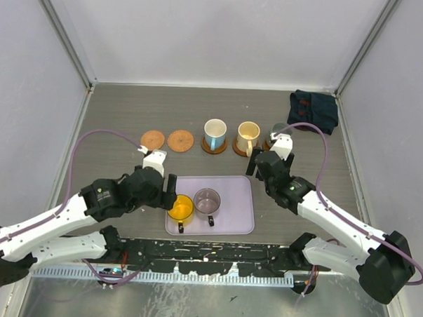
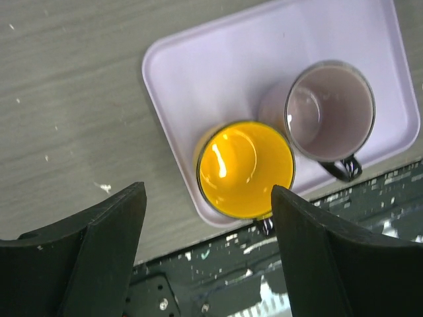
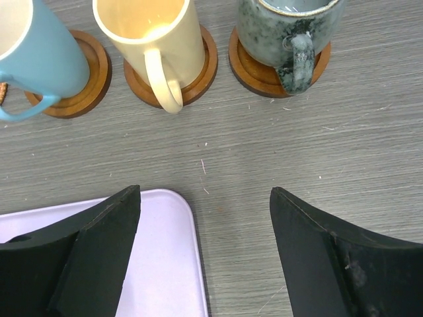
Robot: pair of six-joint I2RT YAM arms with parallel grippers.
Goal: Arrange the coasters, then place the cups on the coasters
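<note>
Orange cup [image 2: 246, 168] (untouched) lies near left end effector [image 2: 208, 198].

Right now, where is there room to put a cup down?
The two bare round brown coasters left of the white-and-blue cup are free. So is the grey table strip between cups and lilac tray. The tray's left half is crowded.

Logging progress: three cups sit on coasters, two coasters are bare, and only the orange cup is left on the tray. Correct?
Not quite. Two cups are on the tray: the orange cup and a purplish-grey cup right beside it. The top external and left wrist views both show the pair. The rest stands.
</note>
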